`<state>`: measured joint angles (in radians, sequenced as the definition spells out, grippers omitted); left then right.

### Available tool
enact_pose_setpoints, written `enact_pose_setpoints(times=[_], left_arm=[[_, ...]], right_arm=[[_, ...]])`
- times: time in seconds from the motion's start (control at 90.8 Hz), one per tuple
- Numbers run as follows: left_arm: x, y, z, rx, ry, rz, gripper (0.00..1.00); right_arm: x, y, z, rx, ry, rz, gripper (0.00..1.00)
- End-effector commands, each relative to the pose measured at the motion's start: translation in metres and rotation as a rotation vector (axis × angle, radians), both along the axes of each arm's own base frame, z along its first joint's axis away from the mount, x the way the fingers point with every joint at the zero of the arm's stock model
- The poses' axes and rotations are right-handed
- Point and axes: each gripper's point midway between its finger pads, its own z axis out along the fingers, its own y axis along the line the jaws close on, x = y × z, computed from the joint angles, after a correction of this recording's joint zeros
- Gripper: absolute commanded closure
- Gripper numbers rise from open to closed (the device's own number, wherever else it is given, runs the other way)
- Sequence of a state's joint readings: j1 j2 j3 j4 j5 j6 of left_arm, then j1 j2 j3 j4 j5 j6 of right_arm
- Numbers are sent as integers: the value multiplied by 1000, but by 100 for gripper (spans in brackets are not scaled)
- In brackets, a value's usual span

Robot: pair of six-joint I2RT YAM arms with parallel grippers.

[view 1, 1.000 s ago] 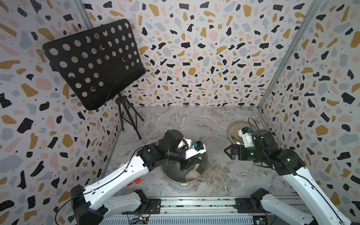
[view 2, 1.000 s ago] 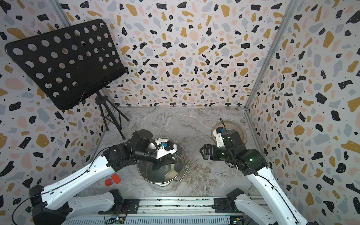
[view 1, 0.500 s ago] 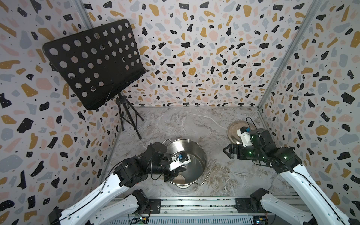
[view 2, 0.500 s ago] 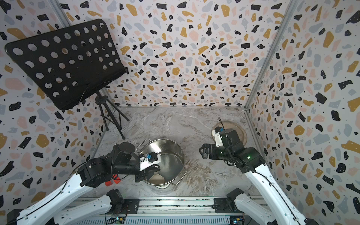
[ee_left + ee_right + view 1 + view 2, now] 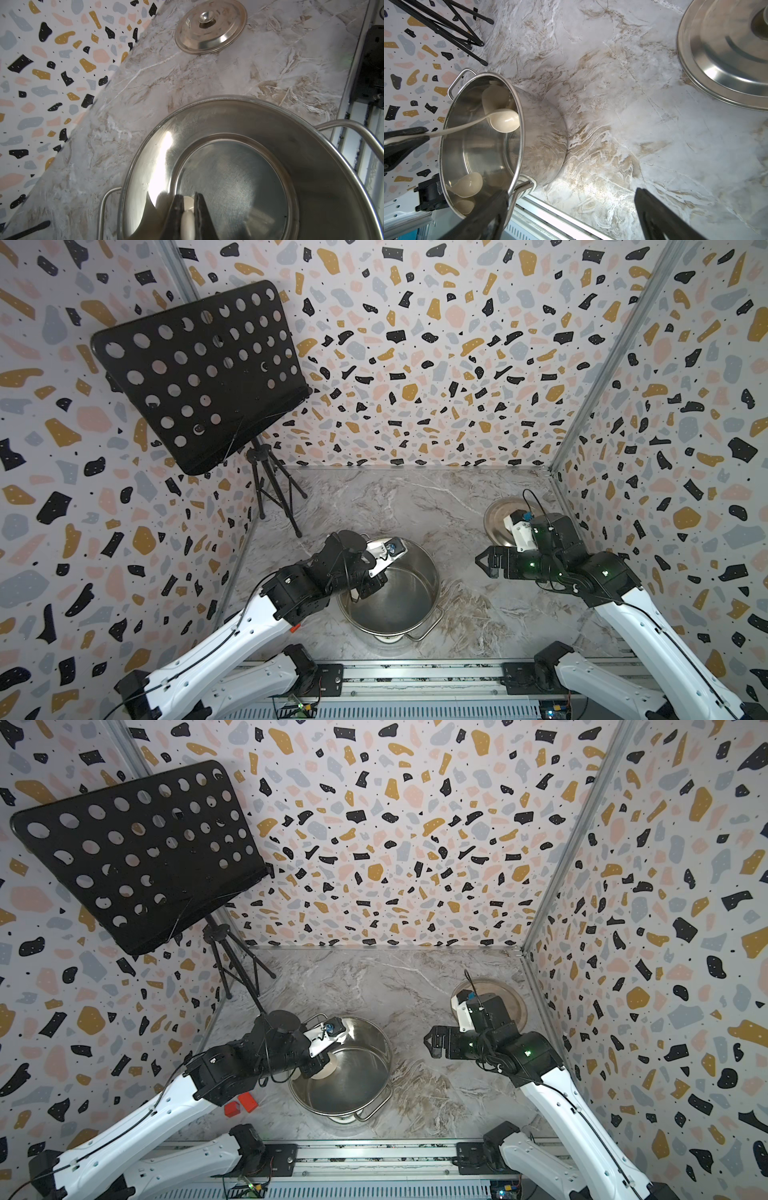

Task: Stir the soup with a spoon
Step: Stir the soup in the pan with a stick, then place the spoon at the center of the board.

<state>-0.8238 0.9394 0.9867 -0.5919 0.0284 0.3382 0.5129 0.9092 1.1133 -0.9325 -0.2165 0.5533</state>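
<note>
1. Left wrist view: black left gripper (image 5: 188, 198) pinched tight on the slim handle of the cream-white plastic ladle (image 5: 187, 223), just above the mouth of the large round steel stockpot (image 5: 324, 176) with two wire loop handles.
2. Right wrist view: deep ladle bowl down inside the stockpot, close to the inner wall and seemingly clear of the floor. Contact with the wall not certain.
3. Both top views: stockpot at about 6 o'clock on the grey marbled tabletop (image 5: 395, 506), ladle bowl near 9 o'clock within it, under the left gripper.
4. No soup visible anywhere, only bare shiny metal inside.
5. Flat steel lid with centre knob (image 5: 211, 27) lying at about 2 o'clock on the tabletop, well apart from the stockpot.
6. Right gripper (image 5: 569, 192) spread wide, gripping nothing, hovering between stockpot and lid.
7. Judged done: lid off, ladle picked up, bowl lowered in.
8. Judged in hand: the stirring itself. Number of circuits made impossible to tell.
9. Judged left: sweeping the bowl round without snagging the rim or shoving the stockpot, then lifting out.
</note>
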Motion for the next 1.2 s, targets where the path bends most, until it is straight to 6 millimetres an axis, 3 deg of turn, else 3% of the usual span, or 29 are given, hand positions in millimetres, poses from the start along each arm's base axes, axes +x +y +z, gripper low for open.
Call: enact_pose_setpoints(times=[0.0, 0.143, 0.253, 0.441, 0.628, 0.738, 0.837, 0.98, 1.19], left_arm=[[14, -32, 48, -139, -130, -84, 100], [-5, -59, 59, -188, -101, -267, 100], [-20, -65, 68, -170, -150, -364, 100], [-44, -48, 92, -85, -298, -438, 100], [-57, -20, 128, -13, -562, -446, 100], [-62, -13, 151, 1, -749, -451, 100], [-63, -14, 169, -11, -955, -444, 100], [-65, -29, 177, -3, -1147, -463, 100], [-70, -49, 167, 34, -1241, -530, 100]], right_arm=[[-1, -1, 16, 20, -45, 1, 0], [-3, -1, 20, 29, -49, -1, 0], [-4, 8, 31, 68, -38, 35, 1], [-6, 43, 56, 213, 38, 150, 3], [-6, 93, 100, 537, 153, 266, 7], [2, 107, 134, 683, 128, 273, 8], [8, 117, 152, 755, 117, 268, 9], [6, 144, 160, 789, 120, 304, 12], [6, 170, 163, 811, 107, 318, 16]])
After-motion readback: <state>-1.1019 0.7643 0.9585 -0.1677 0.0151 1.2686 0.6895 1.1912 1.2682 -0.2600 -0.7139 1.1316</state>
